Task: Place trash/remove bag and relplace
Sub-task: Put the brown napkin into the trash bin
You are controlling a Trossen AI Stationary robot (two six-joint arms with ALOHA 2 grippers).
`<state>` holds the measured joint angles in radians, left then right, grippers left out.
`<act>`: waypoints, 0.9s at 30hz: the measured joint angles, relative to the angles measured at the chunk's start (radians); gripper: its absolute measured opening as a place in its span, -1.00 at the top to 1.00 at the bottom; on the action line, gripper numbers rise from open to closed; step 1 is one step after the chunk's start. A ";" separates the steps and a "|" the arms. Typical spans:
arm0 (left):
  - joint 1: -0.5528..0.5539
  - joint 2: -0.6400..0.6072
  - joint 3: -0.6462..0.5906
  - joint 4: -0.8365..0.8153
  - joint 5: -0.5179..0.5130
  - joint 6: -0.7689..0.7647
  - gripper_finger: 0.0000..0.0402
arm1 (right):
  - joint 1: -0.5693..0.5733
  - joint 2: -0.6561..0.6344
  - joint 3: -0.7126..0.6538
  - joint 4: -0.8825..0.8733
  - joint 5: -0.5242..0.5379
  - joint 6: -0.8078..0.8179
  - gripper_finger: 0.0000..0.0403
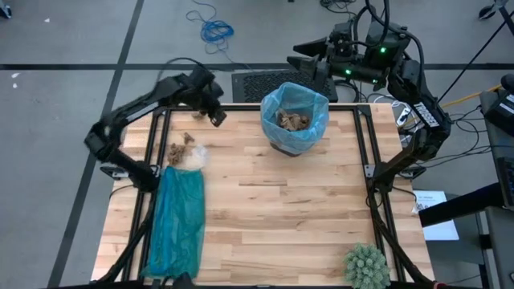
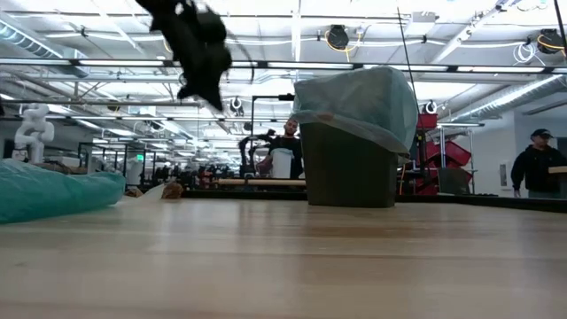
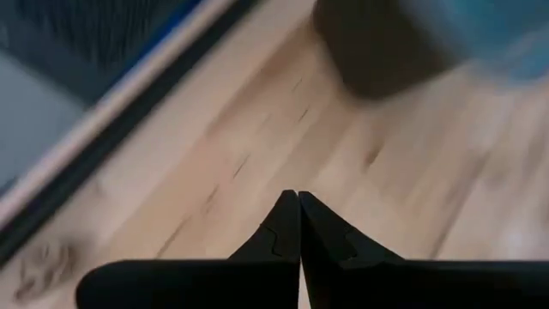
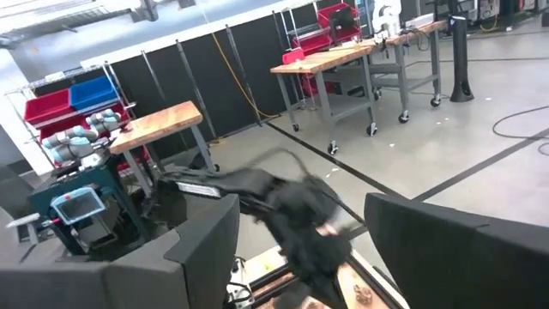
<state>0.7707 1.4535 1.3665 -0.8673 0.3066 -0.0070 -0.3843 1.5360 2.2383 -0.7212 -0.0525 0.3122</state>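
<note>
A: Where is the left gripper point(image 1: 217, 117)?

B: Raised above the far left part of the table point(image 1: 281, 209), between the loose scraps and the bin. Its wrist view shows the two dark fingers point(image 3: 287, 225) pressed tip to tip, clenched on nothing, with bare wood below.

A: And the bin?

B: The small dark bin point(image 2: 350, 164) stands near the far edge of the table, around the middle. The pale blue bag point(image 1: 295, 116) lines it, its top folded out over the rim and hanging down the sides. Brown crumpled trash point(image 1: 293, 120) lies inside.

A: Is any trash outside it?

B: Yes. A few brown scraps point(image 1: 178, 148) and a white paper wad point(image 1: 195, 158) lie on the table's left side, touching the far end of a teal-green plastic bag point(image 1: 178, 221) that stretches along that edge towards the near end.

A: The right gripper point(image 1: 309, 54)?

B: Parked beyond the far edge of the table, off the wood. Its jaws stand released and wide, holding nothing; its wrist view looks between them across at the left arm.

A: Anything else?

B: A spiky green ball point(image 1: 367, 265) sits at the near right corner. In the low view, two people stand in the room behind.
</note>
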 joint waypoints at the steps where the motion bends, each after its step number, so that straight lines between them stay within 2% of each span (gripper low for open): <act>1: -0.011 -0.027 0.015 0.024 0.005 -0.023 0.99 | 0.000 0.000 0.000 0.000 0.000 -0.007 -0.21; 5: -0.053 -0.095 0.085 0.123 0.012 -0.103 1.00 | 0.000 0.000 0.000 0.001 0.000 -0.029 -0.21; 9: -0.092 -0.099 0.153 0.180 0.018 -0.126 1.00 | -0.001 0.000 0.000 0.015 0.000 -0.048 -0.21; 11: -0.099 -0.092 0.175 0.134 -0.093 -0.095 1.00 | -0.001 0.000 0.000 0.016 0.000 -0.048 -0.21; 13: -0.091 -0.077 0.181 0.020 -0.262 -0.027 1.00 | -0.001 0.000 0.000 0.015 0.000 -0.048 -0.21; 15: -0.050 -0.044 0.181 -0.126 -0.377 0.052 1.00 | 0.000 0.000 0.000 0.015 -0.002 -0.042 -0.21; 18: 0.015 0.040 0.169 -0.300 -0.387 0.126 1.00 | 0.000 0.000 0.000 0.015 -0.005 -0.039 -0.21; 20: 0.050 0.096 0.133 -0.306 -0.403 0.168 1.00 | 0.000 0.000 0.000 0.015 -0.005 -0.038 -0.21; 23: 0.097 0.185 0.073 -0.222 -0.465 0.242 0.97 | 0.000 0.000 0.000 0.015 -0.005 -0.035 -0.21; 27: 0.154 0.312 0.050 -0.155 -0.483 0.238 0.82 | 0.000 0.000 0.000 0.014 -0.005 -0.002 -0.21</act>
<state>0.9244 1.7652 1.4170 -1.0228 -0.1762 0.2307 -0.3840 1.5360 2.2383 -0.7067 -0.0578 0.3101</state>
